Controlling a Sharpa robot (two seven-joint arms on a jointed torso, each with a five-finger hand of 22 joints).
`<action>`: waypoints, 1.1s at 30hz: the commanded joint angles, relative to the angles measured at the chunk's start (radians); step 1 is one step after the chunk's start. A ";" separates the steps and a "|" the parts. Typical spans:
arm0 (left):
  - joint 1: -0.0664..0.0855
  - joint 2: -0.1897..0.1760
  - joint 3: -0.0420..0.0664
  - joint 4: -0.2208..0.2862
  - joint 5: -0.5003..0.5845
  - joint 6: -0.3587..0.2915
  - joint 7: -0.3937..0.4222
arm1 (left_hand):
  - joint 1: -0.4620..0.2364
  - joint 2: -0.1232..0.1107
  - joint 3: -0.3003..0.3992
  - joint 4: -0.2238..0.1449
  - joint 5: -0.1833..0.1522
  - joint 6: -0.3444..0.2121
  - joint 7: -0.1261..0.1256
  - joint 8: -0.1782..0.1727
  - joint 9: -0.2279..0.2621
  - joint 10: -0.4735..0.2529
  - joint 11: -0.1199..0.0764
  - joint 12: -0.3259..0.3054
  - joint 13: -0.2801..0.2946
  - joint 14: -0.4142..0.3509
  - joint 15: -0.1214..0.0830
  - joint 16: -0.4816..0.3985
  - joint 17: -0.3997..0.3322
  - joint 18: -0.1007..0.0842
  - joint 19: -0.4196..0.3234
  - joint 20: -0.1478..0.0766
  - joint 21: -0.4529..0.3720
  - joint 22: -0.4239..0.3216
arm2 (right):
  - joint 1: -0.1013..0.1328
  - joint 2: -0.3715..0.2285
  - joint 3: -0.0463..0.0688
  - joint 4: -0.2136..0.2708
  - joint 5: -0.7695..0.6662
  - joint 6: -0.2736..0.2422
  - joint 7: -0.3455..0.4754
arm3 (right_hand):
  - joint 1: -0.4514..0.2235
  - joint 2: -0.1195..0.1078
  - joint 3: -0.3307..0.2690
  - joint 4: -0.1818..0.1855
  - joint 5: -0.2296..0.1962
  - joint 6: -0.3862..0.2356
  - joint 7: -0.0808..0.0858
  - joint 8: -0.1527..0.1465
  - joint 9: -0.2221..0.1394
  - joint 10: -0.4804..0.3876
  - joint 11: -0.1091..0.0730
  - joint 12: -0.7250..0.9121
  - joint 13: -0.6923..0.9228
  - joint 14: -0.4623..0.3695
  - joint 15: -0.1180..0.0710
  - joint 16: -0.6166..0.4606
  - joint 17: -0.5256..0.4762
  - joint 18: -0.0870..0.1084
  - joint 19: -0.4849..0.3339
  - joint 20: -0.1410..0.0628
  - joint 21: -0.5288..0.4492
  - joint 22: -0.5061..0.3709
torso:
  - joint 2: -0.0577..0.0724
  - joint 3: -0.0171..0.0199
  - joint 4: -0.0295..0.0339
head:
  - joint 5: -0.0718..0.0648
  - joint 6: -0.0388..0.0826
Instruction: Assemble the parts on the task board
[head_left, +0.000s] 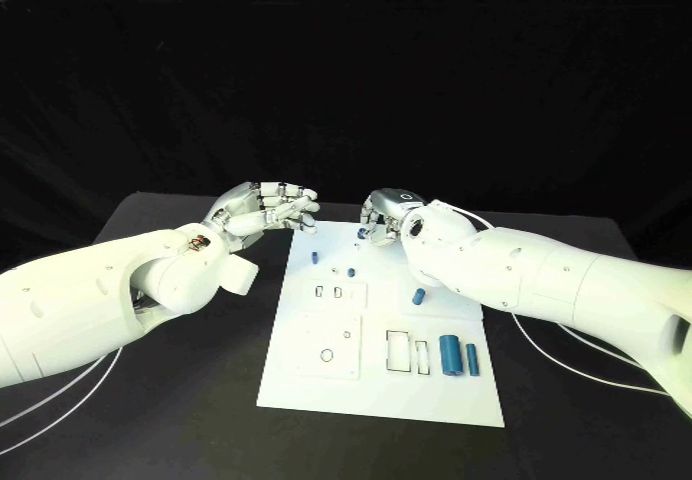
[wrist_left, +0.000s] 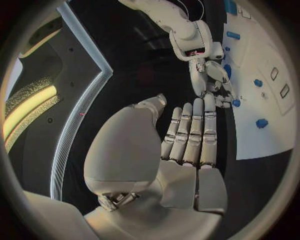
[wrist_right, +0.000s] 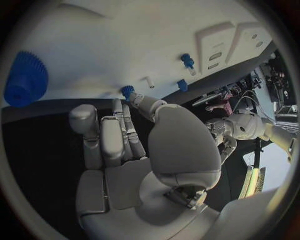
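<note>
Black cloth hangs behind the dark bench (head_left: 173, 400), and the white task board (head_left: 378, 385) lies in its middle. Both arms reach to the board's far edge. The left robot hand (head_left: 267, 212) hovers just off the far left corner, fingers close together and nearly straight, holding nothing. The right robot hand (head_left: 387, 217) is at the far edge with a fingertip touching a small blue part (wrist_right: 127, 91); whether it has fully let go of it I cannot tell. Other blue parts sit about the board: two cylinders (head_left: 459, 354) lying near the right edge, a peg (head_left: 420, 295) mid-board, a toothed gear (wrist_right: 26, 79) close to the right wrist. My guess is the step is letting go of that far part. Next it needs to be left there while the right hand moves away. No writing is readable anywhere.
</note>
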 joint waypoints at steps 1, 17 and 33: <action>0.001 0.002 0.001 0.002 0.005 0.018 0.012 | -0.001 0.011 -0.007 0.000 -0.004 -0.002 0.046 -0.002 -0.001 -0.001 0.003 -0.003 -0.001 0.001 0.001 -0.005 -0.001 0.006 0.004 0.000 -0.002 -0.001 | 0.000 0.000 0.000 -0.002 0.008 0.018 -0.001 | 0.004 -0.016 -0.005 0.001 0.003 -0.015 0.003 -0.010 -0.003 -0.015 0.001 -0.009 -0.003 0.009 0.008 -0.005 -0.003 -0.006 -0.010 0.005 -0.012 -0.007 | 0.000 0.0002 -0.0009 | 0.001 0.002; 0.001 -0.002 0.001 -0.001 0.007 0.022 0.013 | 0.000 0.012 -0.008 -0.001 -0.004 -0.001 0.046 -0.003 -0.001 -0.001 0.003 -0.003 -0.002 0.003 0.001 -0.007 -0.005 0.006 0.008 0.000 -0.006 -0.004 | 0.013 -0.113 0.008 0.120 0.074 -0.078 0.032 | 0.022 -0.041 -0.055 -0.002 0.004 -0.074 0.018 -0.055 -0.010 -0.071 0.011 0.002 -0.015 -0.011 0.017 -0.048 -0.061 0.010 -0.055 0.016 -0.086 -0.083 | -0.003 0.0055 -0.0075 | 0.003 0.006; 0.000 -0.019 0.000 0.008 -0.003 0.037 0.018 | 0.001 0.012 -0.009 -0.002 -0.004 -0.003 0.046 -0.005 -0.002 -0.003 0.004 -0.004 -0.003 0.003 0.001 -0.010 -0.009 0.006 0.010 0.000 -0.011 -0.008 | 0.067 -0.388 0.029 0.335 0.384 0.039 0.090 | 0.030 -0.025 -0.208 0.059 0.007 -0.107 0.005 0.000 0.047 0.067 -0.025 0.701 0.499 0.039 -0.013 0.091 0.093 -0.026 0.066 -0.010 0.038 0.104 | -0.015 0.0186 -0.0432 | 0.001 0.019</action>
